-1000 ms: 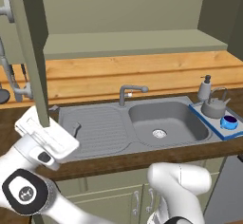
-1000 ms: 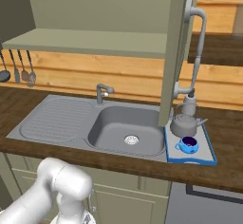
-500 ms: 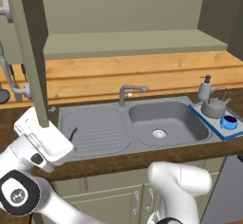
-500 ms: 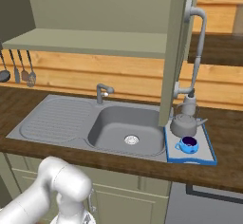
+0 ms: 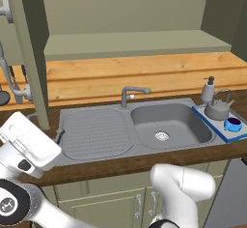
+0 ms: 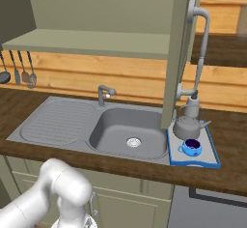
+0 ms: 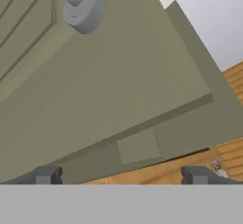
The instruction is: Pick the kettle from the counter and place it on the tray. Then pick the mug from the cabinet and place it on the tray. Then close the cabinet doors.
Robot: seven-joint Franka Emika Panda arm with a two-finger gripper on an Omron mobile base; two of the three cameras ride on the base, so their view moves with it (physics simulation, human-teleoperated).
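A dark wood-grain counter (image 6: 231,171) with an inset steel sink (image 6: 126,134) fills the lower frame. At right, the blue-rimmed grey tray (image 6: 210,149) bears the squat metal kettle (image 6: 187,125) and round blue mug (image 6: 192,148). Gripper (image 7: 122,175) jaws stand wide before an olive panelled cabinet door (image 7: 95,90).

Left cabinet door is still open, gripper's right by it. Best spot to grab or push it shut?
Probably the long silver bar handle on the left cabinet door: it stands off the panel on round mounts, leaving room for a finger behind it. Come at the door's outer face, open gripper straddling the bar crosswise. The flat panel gives only a push.
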